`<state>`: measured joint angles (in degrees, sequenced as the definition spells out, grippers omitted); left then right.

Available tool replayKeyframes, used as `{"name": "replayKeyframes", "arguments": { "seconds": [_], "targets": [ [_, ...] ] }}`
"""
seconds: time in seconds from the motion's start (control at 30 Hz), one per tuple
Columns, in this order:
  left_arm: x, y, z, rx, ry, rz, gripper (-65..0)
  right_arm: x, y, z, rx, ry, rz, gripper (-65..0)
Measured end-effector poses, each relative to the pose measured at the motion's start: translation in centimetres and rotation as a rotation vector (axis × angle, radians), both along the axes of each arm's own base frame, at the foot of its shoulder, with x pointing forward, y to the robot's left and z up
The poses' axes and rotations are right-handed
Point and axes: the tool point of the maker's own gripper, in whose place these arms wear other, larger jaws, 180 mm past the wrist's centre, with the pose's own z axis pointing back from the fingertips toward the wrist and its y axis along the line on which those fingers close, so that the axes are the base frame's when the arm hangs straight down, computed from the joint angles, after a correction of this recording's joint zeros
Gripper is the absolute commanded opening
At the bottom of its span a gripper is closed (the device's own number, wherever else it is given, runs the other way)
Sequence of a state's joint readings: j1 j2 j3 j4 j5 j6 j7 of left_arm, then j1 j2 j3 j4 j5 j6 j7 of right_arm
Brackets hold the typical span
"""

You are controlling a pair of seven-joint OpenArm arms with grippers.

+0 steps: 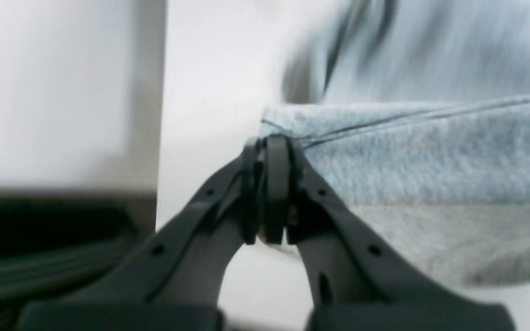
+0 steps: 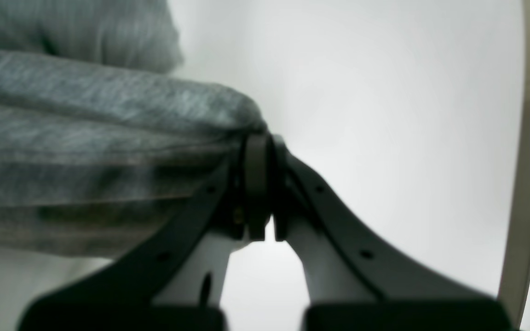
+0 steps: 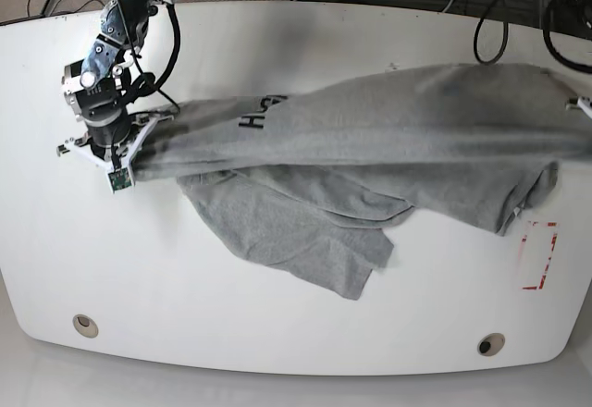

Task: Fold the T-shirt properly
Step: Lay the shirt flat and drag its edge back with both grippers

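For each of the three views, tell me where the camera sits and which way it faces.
Left wrist: rides behind the left gripper, looking along its shut jaws at a pinched hem of the T-shirt.
Right wrist: rides behind the right gripper, jaws shut on bunched shirt cloth.
Base: high above the white table, looking down; the right arm shows at its left.
All three share the shirt.

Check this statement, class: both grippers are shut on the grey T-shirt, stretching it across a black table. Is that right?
Not quite: the table is white, not black, as the base view shows. The rest holds: the left gripper and the right gripper are each shut on the grey T-shirt, which is stretched between them across the table.
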<state>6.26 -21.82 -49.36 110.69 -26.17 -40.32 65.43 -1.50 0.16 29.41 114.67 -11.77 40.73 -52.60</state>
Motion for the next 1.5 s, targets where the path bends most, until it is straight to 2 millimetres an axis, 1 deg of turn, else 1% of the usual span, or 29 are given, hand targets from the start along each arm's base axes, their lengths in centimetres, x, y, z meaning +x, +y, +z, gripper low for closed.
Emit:
{"name": "replayKeyframes", "arguments": {
  "seconds": [0.17,0.2,0.37,0.47,0.6,0.67,0.77,0.93,1.07,1.13,1.17,1.23,1.33,1.43,1.5],
  "targets": [
    [4.5,-1.8,3.2,0.0,-0.085,-0.054,-64.3,2.7,-0.2,2.9,-0.008,-0.087,-0.007,-63.7],
    [5.4,-2.1,4.1,0.007,-0.108,-0.064,-64.3,3.2,-0.2,3.5,-0.011,-0.104,-0.006,-63.7],
    [9.6,-4.9,8.7,0.033,-0.221,-0.159,-64.3,6.0,0.3,6.9,-0.062,-0.183,0.041,-63.7],
    [11.8,-6.8,11.8,0.053,-0.291,-0.219,-64.2,7.9,0.9,9.4,-0.089,-0.241,0.083,-63.7],
    [14.5,-9.0,16.9,0.038,-0.409,-0.255,-64.2,10.4,0.9,12.2,-0.131,-0.276,0.11,-63.7],
    [15.7,-9.8,19.3,0.013,-0.465,-0.272,-64.2,11.7,0.8,14.1,-0.154,-0.293,0.117,-63.7],
    [17.1,-10.0,22.4,-0.022,-0.522,-0.275,-64.2,13.5,0.6,17.6,-0.189,-0.334,0.113,-63.7],
    [19.1,-9.3,27.9,-0.061,-0.6,-0.269,-64.2,16.4,0.1,24.4,-0.257,-0.433,0.12,-63.7],
    [19.8,-9.1,33.0,-0.087,-0.675,-0.283,-64.2,18.0,0.1,29.7,-0.298,-0.504,0.137,-63.7],
    [20.0,-9.2,35.3,-0.097,-0.706,-0.293,-64.2,18.5,0.1,32.1,-0.311,-0.538,0.14,-63.7],
    [20.0,-9.3,36.8,-0.106,-0.727,-0.3,-64.0,18.8,0.0,33.3,-0.325,-0.546,0.137,-63.7],
    [19.9,-9.5,39.7,-0.117,-0.787,-0.322,-64.0,19.1,-0.1,36.1,-0.347,-0.58,0.132,-63.6],
    [19.5,-9.9,43.3,-0.126,-0.866,-0.352,-64.0,19.2,0.3,40.4,-0.406,-0.633,0.138,-63.6],
    [19.3,-10.1,45.3,-0.114,-0.883,-0.365,-64.0,18.9,1.0,43.9,-0.444,-0.69,0.153,-63.6],
    [19.2,-10.4,46.1,-0.1,-0.883,-0.373,-64.0,18.6,1.2,45.3,-0.453,-0.715,0.154,-63.6]
  ]
}}
